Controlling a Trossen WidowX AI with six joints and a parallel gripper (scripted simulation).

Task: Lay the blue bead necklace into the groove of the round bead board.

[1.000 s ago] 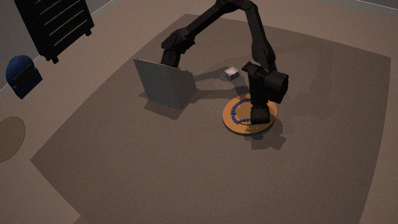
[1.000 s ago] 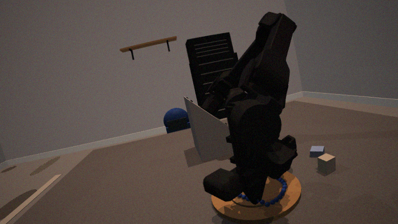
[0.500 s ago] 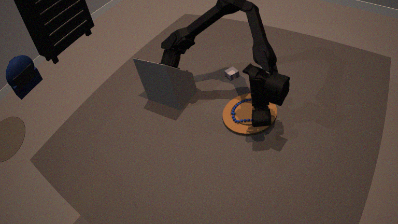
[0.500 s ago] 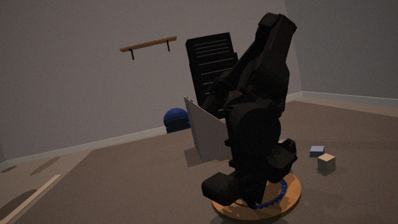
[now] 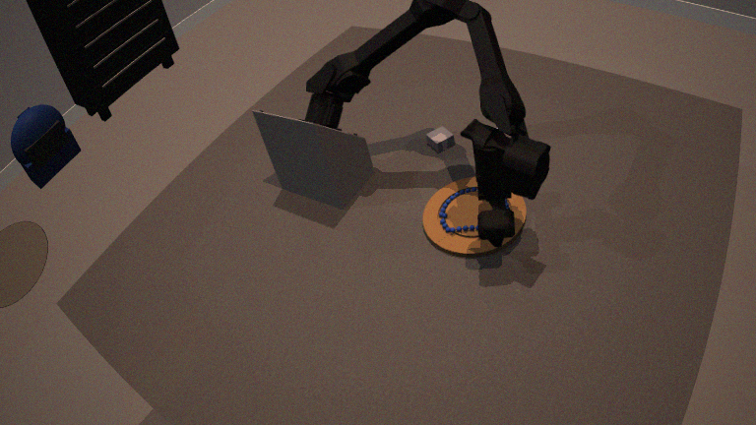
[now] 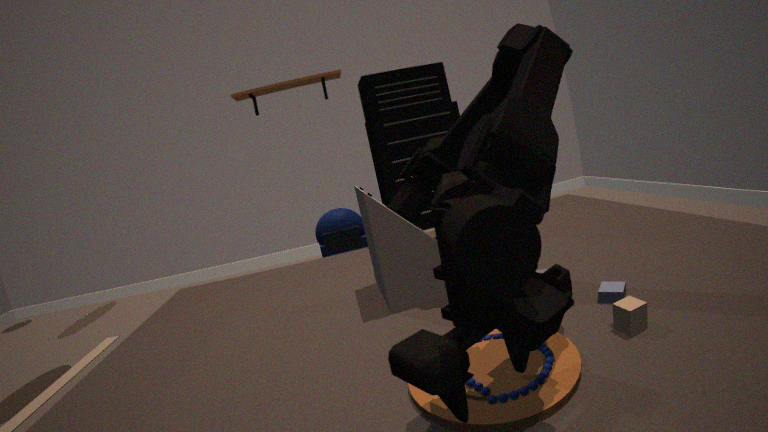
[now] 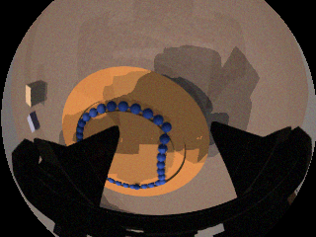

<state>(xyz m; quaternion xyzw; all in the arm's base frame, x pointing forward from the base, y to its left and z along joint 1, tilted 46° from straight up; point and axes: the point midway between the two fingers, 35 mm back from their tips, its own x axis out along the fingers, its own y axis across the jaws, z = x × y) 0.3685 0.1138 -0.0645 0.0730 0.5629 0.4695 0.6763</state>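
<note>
The round orange bead board (image 5: pixel 431 228) (image 6: pixel 568 365) (image 7: pixel 73 109) lies flat on the floor mat. The blue bead necklace (image 5: pixel 444 214) (image 6: pixel 514 394) (image 7: pixel 123 106) lies on it as a loop. In the wrist view its right side runs nearly straight, inside the curved groove (image 7: pixel 185 154), which shows bare there. Along the upper left the beads lie close to the groove line. My gripper (image 6: pixel 492 395) (image 7: pixel 166 128) is open and empty above the board, its fingers wide apart. In the wrist view the left finger hides the loop's lower left part.
A tan block (image 6: pixel 629 317) (image 7: pixel 36 93) and a bluish block (image 6: pixel 611 292) (image 7: pixel 33 121) stand beyond the board, on the arm-base side. A grey slanted panel (image 5: pixel 312 161) (image 6: pixel 399 263) stands by the arm's base. A black slatted object (image 5: pixel 105 25) and a blue object (image 5: pixel 41 136) are farther off.
</note>
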